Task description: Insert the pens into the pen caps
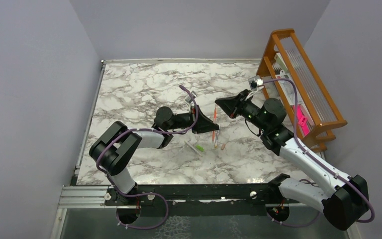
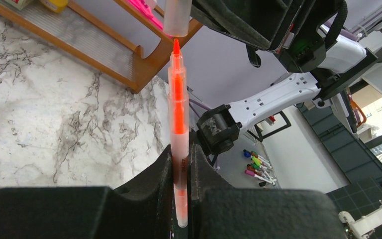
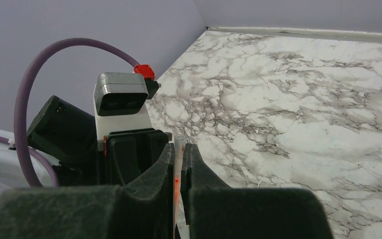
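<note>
**Pen Tip at Cap Mouth, Both Grippers Loaded**

The left gripper [image 2: 182, 152] was clamped narrowly on the lower barrel of the orange-red pen [image 2: 177, 99], with the tip pointing away from the wrist. The right gripper [image 3: 179, 149] was closed on the translucent pen cap [image 2: 176, 17]. The pen tip sat just short of the cap's open mouth, in line with it.

Both grippers met above the middle of the table [image 1: 129, 89]. The left arm was folded at the elbow, forearm running rightward. The right arm stretched diagonally from the near right corner, wrist facing left.

The right fingers hid most of the cap, and the overhead view was too coarse to show it.

A whitish pen with a green part [image 1: 195, 147] and a separate tan-orange cap [image 1: 223, 146] lay toward the near edge. A wooden rack [image 1: 298, 74] stood along the right edge.
</note>
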### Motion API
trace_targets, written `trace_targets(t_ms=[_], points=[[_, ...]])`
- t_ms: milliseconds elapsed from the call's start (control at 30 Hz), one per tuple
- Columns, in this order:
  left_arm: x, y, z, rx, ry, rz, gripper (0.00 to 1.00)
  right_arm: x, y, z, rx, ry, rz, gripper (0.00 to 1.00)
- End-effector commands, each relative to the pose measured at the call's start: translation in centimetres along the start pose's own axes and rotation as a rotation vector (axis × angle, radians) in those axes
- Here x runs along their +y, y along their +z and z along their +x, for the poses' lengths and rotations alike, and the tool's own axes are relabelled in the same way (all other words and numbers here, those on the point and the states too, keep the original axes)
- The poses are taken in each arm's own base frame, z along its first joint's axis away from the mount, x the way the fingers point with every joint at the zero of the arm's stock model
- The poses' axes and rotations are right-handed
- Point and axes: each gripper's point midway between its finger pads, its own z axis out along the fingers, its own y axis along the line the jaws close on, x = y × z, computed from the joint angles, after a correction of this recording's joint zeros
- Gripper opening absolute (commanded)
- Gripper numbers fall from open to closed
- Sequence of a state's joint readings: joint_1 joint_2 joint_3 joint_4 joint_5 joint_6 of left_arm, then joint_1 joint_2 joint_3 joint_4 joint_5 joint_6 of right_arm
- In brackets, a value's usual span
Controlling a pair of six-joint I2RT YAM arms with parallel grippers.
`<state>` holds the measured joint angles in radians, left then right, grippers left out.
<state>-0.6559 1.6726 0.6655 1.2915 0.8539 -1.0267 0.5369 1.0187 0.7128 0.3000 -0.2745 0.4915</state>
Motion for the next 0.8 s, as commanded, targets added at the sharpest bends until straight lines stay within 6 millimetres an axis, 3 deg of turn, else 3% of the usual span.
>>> trace_targets(t_ms=[0,767], points=[[-1.7,0.3,-0.8,-0.007,0.061,0.064,0.00,0.9,-0.3,-0.4,-0.021,-0.021,-0.045,0.01],[-0.6,0.5,-1.5,-0.039,0.096,0.014,0.00,1.0,-0.9,1.3,0.027,0.012,-0.056,0.01]])
